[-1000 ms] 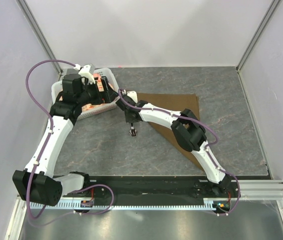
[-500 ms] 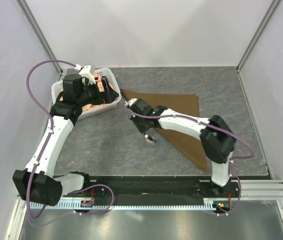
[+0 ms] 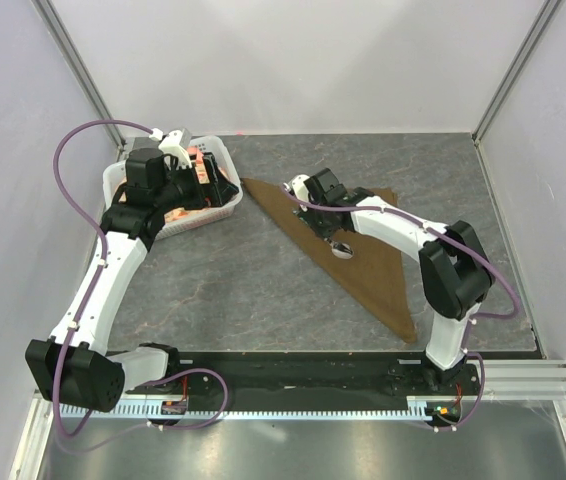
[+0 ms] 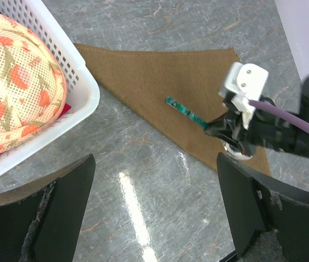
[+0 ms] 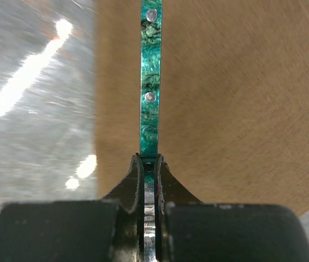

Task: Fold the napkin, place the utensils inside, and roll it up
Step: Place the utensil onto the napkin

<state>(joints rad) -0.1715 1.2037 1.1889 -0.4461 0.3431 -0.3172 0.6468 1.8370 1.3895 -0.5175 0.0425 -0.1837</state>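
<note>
One fold looks done: the napkin (image 3: 375, 268) lies as a triangle on the table (image 3: 223, 290). The right gripper (image 5: 149, 164) is clamped on the utensil (image 5: 150, 82) at its neck, with the handle stretched over the cloth near the long edge. The left gripper (image 4: 154, 164) hangs with fingers wide apart beside the basket (image 4: 83, 90). Next, I judge: set the utensil down, release it, then roll

The right tool (image 5: 149, 167) is pinching the utensil (image 5: 150, 87) where its teal-green handle meets the silvery metal. The handle is pointing straight away over the brown napkin (image 5: 236, 98), just inside its left edge, with grey tabletop (image 5: 29, 142) gleaming alongside.
</note>
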